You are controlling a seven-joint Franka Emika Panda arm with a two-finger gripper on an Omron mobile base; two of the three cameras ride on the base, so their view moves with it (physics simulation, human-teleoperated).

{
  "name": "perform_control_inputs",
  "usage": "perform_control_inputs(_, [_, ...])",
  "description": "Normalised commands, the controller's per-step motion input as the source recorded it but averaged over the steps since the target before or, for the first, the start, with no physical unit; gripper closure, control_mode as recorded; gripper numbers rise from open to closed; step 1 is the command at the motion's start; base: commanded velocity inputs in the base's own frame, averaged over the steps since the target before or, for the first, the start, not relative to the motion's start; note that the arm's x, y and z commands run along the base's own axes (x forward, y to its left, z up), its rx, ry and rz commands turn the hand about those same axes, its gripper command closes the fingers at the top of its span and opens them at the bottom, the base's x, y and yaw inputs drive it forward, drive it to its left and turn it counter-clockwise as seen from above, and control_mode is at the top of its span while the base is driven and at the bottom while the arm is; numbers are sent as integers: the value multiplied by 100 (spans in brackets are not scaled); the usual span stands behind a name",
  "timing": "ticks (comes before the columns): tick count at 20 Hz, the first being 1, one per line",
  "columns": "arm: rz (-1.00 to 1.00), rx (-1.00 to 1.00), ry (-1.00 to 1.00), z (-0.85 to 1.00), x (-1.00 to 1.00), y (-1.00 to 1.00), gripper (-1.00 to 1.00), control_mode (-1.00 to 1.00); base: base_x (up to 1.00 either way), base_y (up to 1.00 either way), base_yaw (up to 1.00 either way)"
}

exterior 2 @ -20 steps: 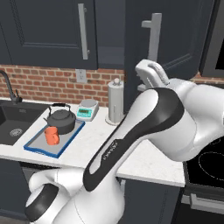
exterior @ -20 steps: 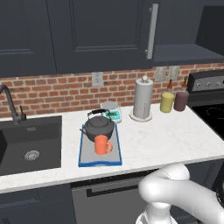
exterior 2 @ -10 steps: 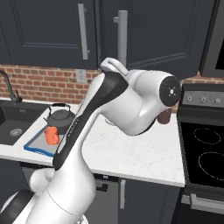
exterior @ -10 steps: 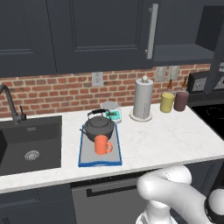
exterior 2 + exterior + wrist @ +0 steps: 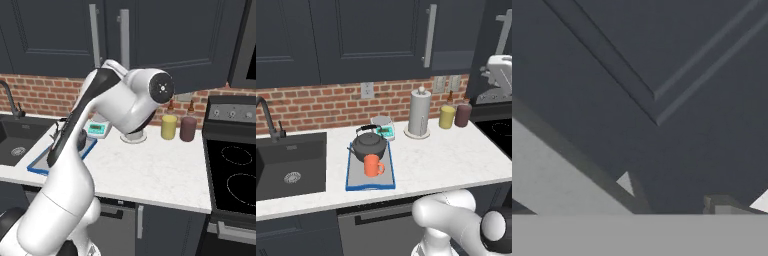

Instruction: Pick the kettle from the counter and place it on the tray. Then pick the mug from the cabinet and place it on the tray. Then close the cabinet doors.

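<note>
**Q.** Where do the task's things lie, taking the flat grey tray with the blue rim (image 5: 370, 187) as the reference?

**A.** The squat dark kettle with the arched wire handle (image 5: 370, 145) stands on the tray's rear half. The small orange mug (image 5: 373, 166) stands on the tray too, just in front of the kettle and touching or nearly touching it. The tray rests on the white speckled stone counter (image 5: 451, 155). Both placings therefore look complete, which leaves the dark navy-grey panelled cabinet doors (image 5: 60, 30), high above the tray and to its right.

**Q.** And the tool?

**A.** The two-finger gripper (image 5: 498, 70) hangs high and well to the right of the tray. Its jaws are spread wide and grasp nothing.

**Q.** Which relation governs the coming move?

**A.** In the hand view, the panelled door face (image 5: 662, 75) lies straight ahead of the fingers and very near. The long grey bar handle (image 5: 552, 170) runs just beside them. That bar is upright in the room and looks slanted here because the hand is rolled. A push along the fingers' own line, square to the panel, would probably seat the door. Whether it is already fully shut cannot be told.
</note>
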Motion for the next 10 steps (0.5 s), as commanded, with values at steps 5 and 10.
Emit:
perform_control_inputs(5, [0,-9,0,4,73,19,-100,-100,0,0,0])
perform_control_inputs(10, [0,-7,-1,9,79,14,-100,-100,0,0,0])
